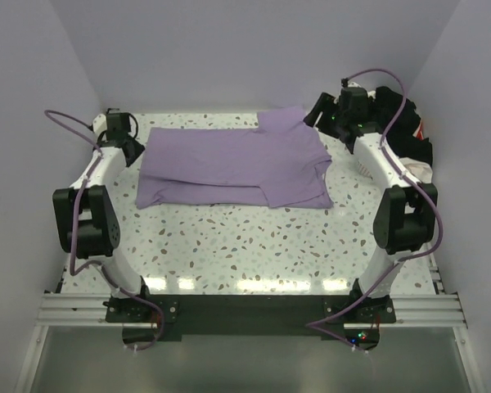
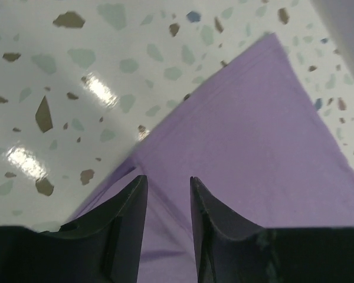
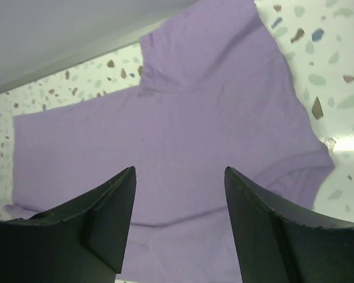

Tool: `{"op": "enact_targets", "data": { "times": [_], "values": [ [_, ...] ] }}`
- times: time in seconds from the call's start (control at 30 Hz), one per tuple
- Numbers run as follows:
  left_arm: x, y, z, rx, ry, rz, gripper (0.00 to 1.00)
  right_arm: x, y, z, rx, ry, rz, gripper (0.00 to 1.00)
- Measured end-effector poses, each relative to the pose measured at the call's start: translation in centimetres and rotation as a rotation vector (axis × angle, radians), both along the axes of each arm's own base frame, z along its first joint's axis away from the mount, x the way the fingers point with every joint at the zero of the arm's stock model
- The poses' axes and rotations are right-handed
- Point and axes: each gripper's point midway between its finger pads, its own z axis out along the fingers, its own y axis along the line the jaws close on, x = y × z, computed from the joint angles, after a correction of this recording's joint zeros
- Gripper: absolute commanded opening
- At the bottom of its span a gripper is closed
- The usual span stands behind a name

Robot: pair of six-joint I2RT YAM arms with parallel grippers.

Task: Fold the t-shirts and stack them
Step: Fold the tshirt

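On a speckled table (image 1: 254,246), toward its far side, a purple shirt (image 1: 237,164) lies spread flat, with a fold along its near edge. At its left edge the left claw (image 2: 168,200) hangs over the cloth, fingers a narrow gap apart, clamping nothing. Over the shirt's far right corner the right claw (image 3: 180,194) gapes wide, empty. Black, white and red shirts (image 1: 413,135) sit heaped at far right.

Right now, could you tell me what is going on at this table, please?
Two robot arms are working on a lilac t-shirt spread on the speckled table. It looks partly folded, with its near edge doubled over. The left gripper hovers open over the shirt's left edge, and the right gripper is open near its far right sleeve. Neither grips cloth. More garments sit heaped at the far right.
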Motion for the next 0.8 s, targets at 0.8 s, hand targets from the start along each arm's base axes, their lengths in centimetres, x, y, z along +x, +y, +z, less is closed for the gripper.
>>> {"op": "enact_targets", "data": {
  "times": [0.8],
  "values": [
    [-2.8,-1.7,-9.9,-0.057,0.298,0.114,0.28,-4.0,-2.0,-9.4,-0.081,0.222,-0.033,0.61]
  ]
}}
